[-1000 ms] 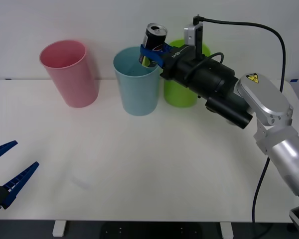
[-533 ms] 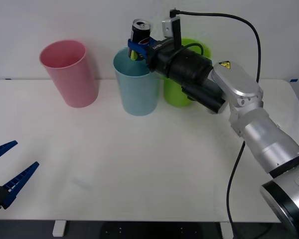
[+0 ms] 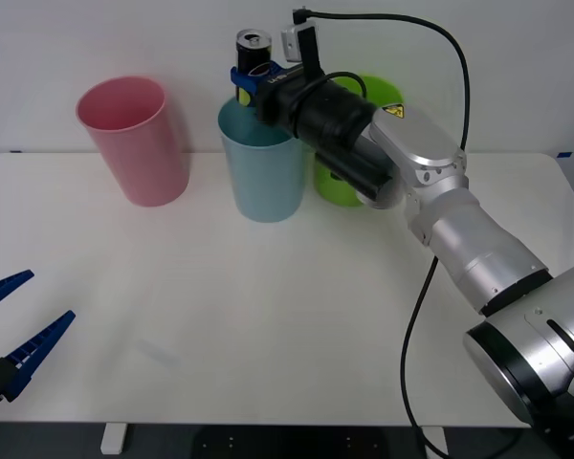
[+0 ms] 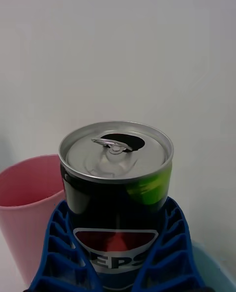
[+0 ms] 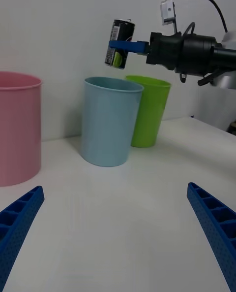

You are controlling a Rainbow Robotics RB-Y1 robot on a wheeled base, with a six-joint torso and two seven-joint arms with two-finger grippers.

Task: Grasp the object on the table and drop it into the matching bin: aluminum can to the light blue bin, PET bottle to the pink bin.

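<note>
I note three bins along the table's (image 3: 268, 316) far edge. The pink bin (image 3: 134, 141) stands left, the light blue bin (image 3: 264, 170) centre, the lime green bin (image 3: 349, 186) right. The aluminum can (image 3: 251, 55) hangs above the centre bin.

The front view looks down from above the arms across the white table (image 3: 268, 325). The left wrist view sits low, facing forward between its spread blue fingers (image 5: 19, 223) — both share the light blue bin (image 3: 264, 172). The right wrist view is very close, just behind its fingers (image 4: 169, 252) clamping the aluminum can (image 4: 116, 188).

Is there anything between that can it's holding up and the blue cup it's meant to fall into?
Nothing visible. The right tool holds the aluminum can in the air above the light blue bin, whose mouth is open, with only air between them.
</note>
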